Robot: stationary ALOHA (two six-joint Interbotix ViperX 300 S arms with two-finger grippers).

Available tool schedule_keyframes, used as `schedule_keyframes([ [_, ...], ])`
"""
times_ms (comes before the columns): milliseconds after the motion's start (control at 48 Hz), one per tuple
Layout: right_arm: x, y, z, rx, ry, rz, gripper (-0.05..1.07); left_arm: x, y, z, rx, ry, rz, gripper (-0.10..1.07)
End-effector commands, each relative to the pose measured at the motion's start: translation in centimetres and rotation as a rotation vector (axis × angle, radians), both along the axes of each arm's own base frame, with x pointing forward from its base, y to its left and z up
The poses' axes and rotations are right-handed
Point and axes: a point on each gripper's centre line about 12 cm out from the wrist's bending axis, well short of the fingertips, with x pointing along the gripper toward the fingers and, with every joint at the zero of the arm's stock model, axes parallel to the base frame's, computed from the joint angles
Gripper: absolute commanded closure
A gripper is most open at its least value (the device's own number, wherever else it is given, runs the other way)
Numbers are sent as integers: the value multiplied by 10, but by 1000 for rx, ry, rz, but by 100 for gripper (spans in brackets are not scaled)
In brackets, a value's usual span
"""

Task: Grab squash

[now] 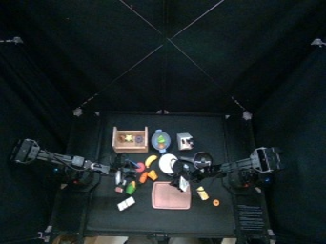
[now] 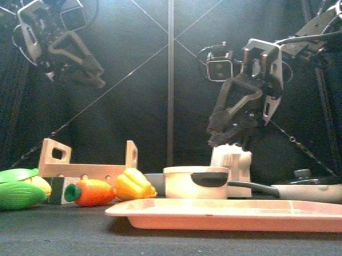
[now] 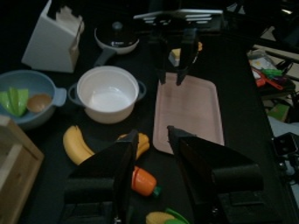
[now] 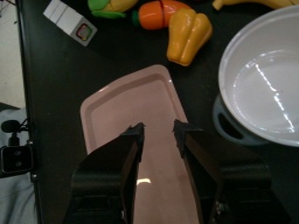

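The squash [image 4: 187,37] is yellow-orange and tapered. It lies on the black table between the pink tray [image 4: 128,114] and the other toy foods. In the front view the squash [image 2: 134,185] sits left of the white pot [image 2: 194,180]. My right gripper [image 4: 158,127] is open and empty, hanging above the pink tray, a short way from the squash. It also shows in the front view [image 2: 227,128]. My left gripper [image 3: 151,134] is open and empty, above the toy foods beside the tray, with the squash [image 3: 140,147] partly hidden behind one jaw.
A banana [image 3: 76,144], an orange toy vegetable [image 4: 158,13] and a green one [image 2: 16,188] lie near the squash. A wooden rack [image 2: 87,160], a blue bowl [image 3: 24,92] and a white box [image 3: 52,39] stand further back. A black pan [image 4: 239,131] sits beside the pot.
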Motion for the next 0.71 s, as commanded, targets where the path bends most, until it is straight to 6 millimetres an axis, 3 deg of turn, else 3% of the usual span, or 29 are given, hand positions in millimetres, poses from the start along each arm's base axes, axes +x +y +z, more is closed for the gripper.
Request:
schedule_keyframes([
  [0,-2,-1,20,3,-57,-11,28,20,-3,3,62,6,-30,22],
  [208,-10,-1,29,20,-78,-33,28,55,-12,-26,131,111,-99,22],
  [688,-26,0,11,48,-12,-82,28,66,-9,-34,-96,152,40,21],
])
